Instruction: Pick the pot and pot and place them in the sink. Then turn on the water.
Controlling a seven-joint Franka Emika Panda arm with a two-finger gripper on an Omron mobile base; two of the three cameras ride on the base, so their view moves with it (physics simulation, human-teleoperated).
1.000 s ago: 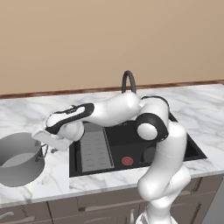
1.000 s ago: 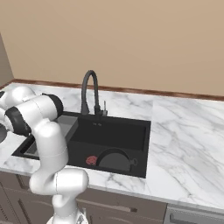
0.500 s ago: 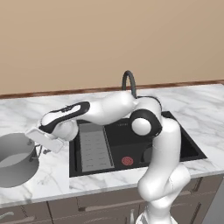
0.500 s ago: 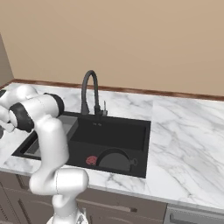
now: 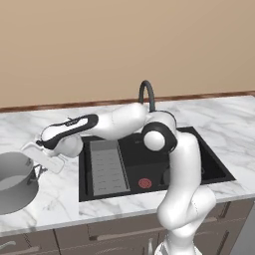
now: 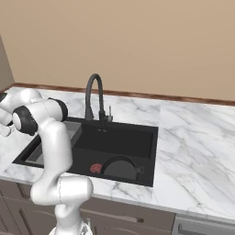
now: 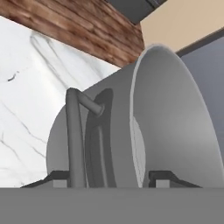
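The wide grey metal stockpot stands on the white marble counter, left of the large black rectangular sink. The gripper is at its near rim; in the hand view its dark fingertips straddle the pot wall beside a loop handle, jaws apart, grip uncertain. The dark near-black pot lies in the sink basin

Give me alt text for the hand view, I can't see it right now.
The grey stockpot looms close, its rim between the two dark fingers, with one loop side handle just outside the rim. Behind it lie white marble counter and a brown wooden strip.
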